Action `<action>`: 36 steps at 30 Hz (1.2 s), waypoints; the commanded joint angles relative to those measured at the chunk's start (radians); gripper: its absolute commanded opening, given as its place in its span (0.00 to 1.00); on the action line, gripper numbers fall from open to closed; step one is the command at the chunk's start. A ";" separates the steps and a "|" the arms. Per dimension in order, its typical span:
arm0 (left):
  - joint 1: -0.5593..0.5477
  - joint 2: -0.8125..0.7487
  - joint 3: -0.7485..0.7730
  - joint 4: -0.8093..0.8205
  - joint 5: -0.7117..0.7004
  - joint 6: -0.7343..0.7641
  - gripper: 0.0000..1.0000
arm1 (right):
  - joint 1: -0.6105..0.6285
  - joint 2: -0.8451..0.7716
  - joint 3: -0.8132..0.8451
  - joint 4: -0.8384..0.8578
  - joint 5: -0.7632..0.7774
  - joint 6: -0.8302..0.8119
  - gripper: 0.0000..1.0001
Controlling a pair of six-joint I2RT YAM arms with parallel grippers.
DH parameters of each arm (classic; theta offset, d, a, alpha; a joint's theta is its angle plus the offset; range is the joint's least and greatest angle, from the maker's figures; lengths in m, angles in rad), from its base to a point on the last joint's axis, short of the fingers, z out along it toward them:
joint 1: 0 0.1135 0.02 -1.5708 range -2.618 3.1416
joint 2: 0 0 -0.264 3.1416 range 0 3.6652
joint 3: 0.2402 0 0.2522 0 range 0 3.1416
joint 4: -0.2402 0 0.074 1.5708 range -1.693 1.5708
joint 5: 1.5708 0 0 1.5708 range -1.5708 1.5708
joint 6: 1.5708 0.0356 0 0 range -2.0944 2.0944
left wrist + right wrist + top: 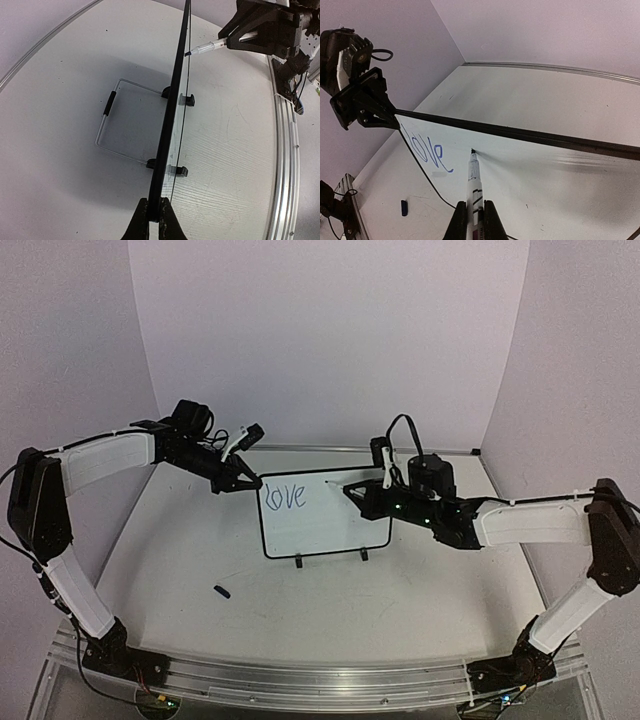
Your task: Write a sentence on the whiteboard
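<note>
One blue handwritten word (284, 497), "love", is seen at the upper left of the small, black-framed rectangular whiteboard (330, 530), which is stood at frame centre. Its upper left corner is clamped by the left gripper (243, 483). A white marker pen (472, 175), tip right at the board face, is pinched by the right gripper (358, 490).
</note>
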 commanded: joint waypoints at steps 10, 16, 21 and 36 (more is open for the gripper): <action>0.008 -0.022 -0.001 0.007 -0.075 0.031 0.00 | -0.003 0.033 0.013 0.013 0.054 0.019 0.00; 0.008 -0.026 -0.001 0.007 -0.075 0.032 0.00 | -0.003 0.064 -0.032 0.011 0.012 0.045 0.00; 0.008 -0.026 0.000 0.008 -0.073 0.032 0.00 | -0.003 0.076 -0.045 0.012 0.001 0.051 0.00; 0.008 -0.029 0.000 0.007 -0.072 0.031 0.00 | -0.003 0.002 -0.042 0.081 0.034 0.070 0.00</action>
